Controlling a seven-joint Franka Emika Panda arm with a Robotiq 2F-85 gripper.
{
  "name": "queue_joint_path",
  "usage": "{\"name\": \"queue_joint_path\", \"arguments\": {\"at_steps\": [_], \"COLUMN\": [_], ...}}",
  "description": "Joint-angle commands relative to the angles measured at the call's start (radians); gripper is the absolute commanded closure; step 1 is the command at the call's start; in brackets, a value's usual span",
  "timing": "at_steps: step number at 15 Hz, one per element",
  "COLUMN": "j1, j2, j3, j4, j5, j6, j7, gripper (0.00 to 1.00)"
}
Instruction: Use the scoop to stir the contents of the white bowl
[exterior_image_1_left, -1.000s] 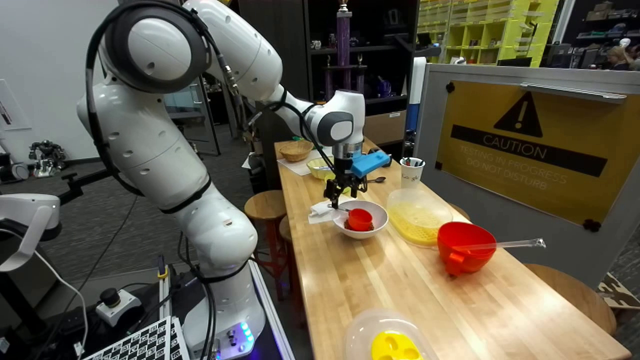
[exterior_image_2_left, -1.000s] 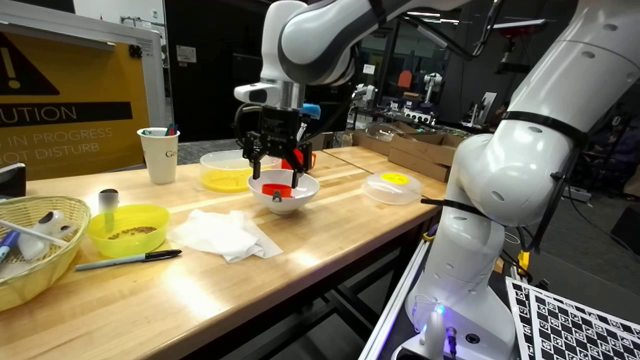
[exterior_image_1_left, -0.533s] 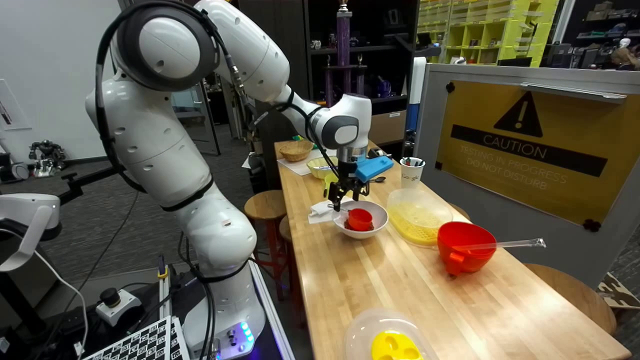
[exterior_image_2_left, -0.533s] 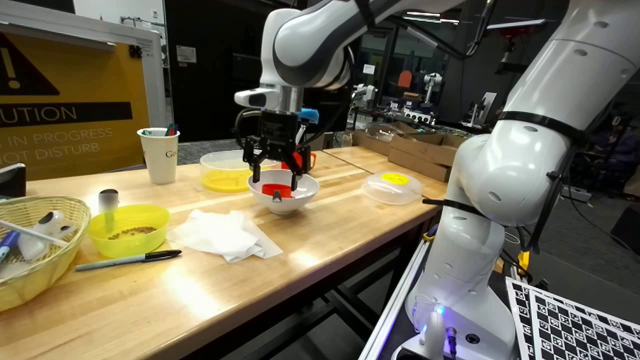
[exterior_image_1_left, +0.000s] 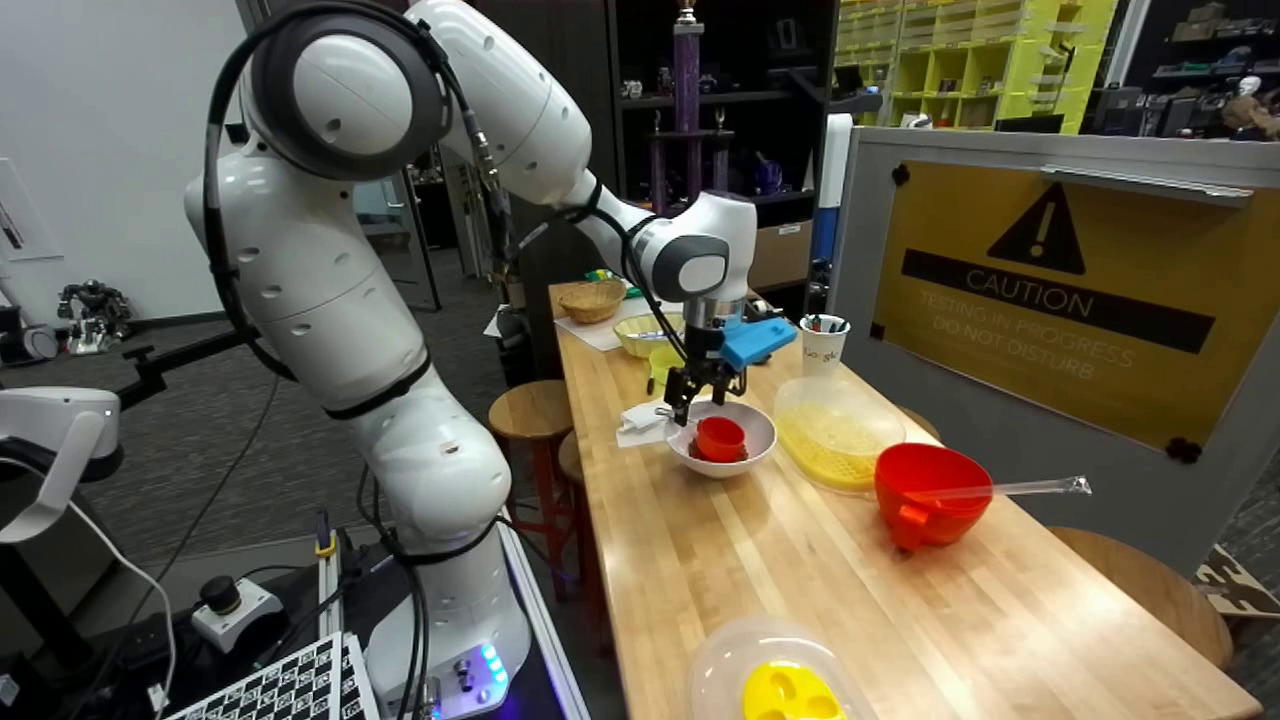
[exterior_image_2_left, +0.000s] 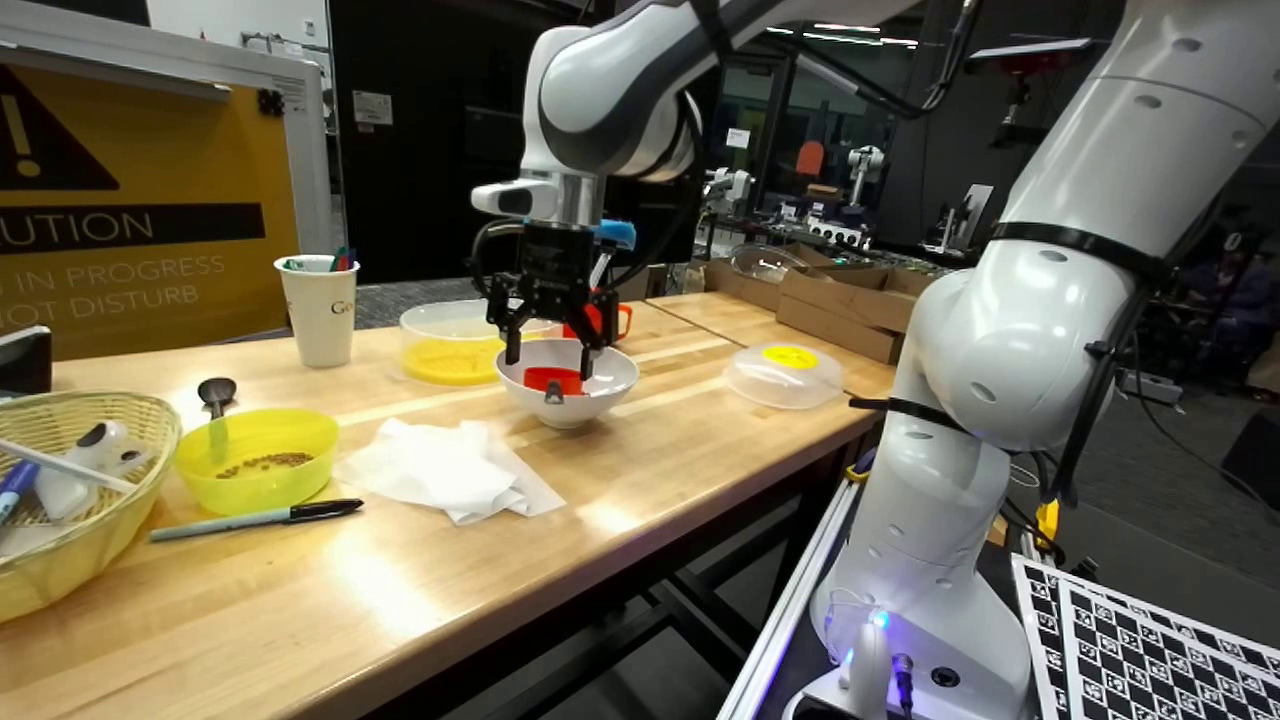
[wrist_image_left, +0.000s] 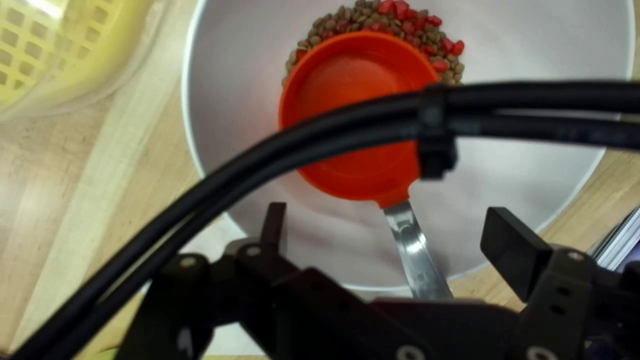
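A wooden table (exterior_image_1_left: 660, 560) spans both exterior views, and the robot arm (exterior_image_1_left: 320, 300) reaches in over the long edge on its own side. The white bowl (exterior_image_2_left: 595, 405) stands on the surface, set in from that edge. Over the rim of the bowl hangs the gripper (exterior_image_2_left: 550, 366), its jaws spread wide. The red scoop (wrist_image_left: 367, 172) lies inside the bowl, below the gripper, its cup open upward; its metal handle (wrist_image_left: 415, 250) runs out across the rim and in the wrist view shows between the jaws, apart from both. Red pieces (wrist_image_left: 401, 9) and brown pellets (wrist_image_left: 327, 25) lie along the side of the cup away from the handle. Since a second ago the arm has reached slightly further out and the gripper sits a little lower, jaws equally wide, bowl and scoop unmoved
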Motion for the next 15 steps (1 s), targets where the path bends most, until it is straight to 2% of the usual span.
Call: {"name": "queue_joint_path", "arguments": {"at_steps": [1,4,5,7,8,9,12,13,14,15], "j1": [-0.016,-0.021,-0.022,-0.023,-0.024,-0.025,-0.031,-0.033,-0.035,-0.037], "j2": [0.015,0.02,0.02,0.024,0.024,0.028,0.031,0.03,0.032,0.032], "j3": [0.002,0.003,0.004,0.003,0.003,0.002,0.0,-0.001,-0.001,-0.001], "j4": [0.016,0.017,0.018,0.019,0.02,0.022,0.029,0.031,0.033,0.035], "j5": [0.033,0.039,0.04,0.041,0.041,0.044,0.047,0.048,0.049,0.051], "j6": [0.0,-0.003,-0.007,-0.006,-0.01,-0.009,-0.014,-0.017,-0.018,-0.021], "j7": [-0.039,-0.042,-0.042,-0.043,-0.042,-0.044,-0.044,-0.044,-0.044,-0.043], "gripper": [0.0,0.0,0.09,0.2,0.28,0.43,0.52,0.58,0.77,0.82]}}
